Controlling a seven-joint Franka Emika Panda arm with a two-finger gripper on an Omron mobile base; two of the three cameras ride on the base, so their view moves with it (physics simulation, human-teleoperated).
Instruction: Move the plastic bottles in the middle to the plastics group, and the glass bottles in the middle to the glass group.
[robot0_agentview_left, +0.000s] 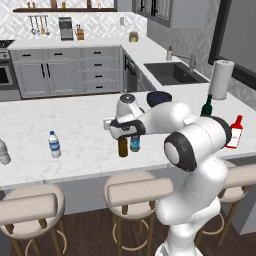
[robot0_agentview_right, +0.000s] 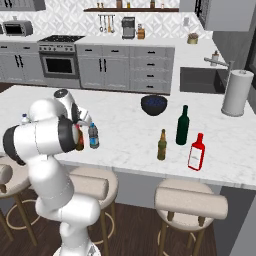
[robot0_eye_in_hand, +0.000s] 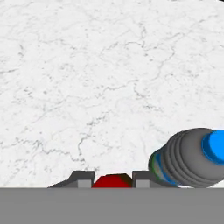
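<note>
Sorting status: olive-amber bottle (robot0_agentview_right: 162, 145) already beside the green wine bottle (robot0_agentview_right: 183, 125) and red bottle (robot0_agentview_right: 196, 152) at frame right; jaws astride the red-topped brown bottle (robot0_agentview_left: 123, 147) at centre, grip closed; blue-labelled plastic bottle (robot0_agentview_left: 135, 143) beside it on the bench (robot0_agentview_left: 75, 130), unmoved.

Brown red-topped bottle (robot0_agentview_left: 123, 146) upright, near bluish bottle (robot0_agentview_left: 135, 143)

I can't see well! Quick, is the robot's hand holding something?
End effector: its fingertips sit either side of the brown bottle's red top, and they're clamped.
</note>
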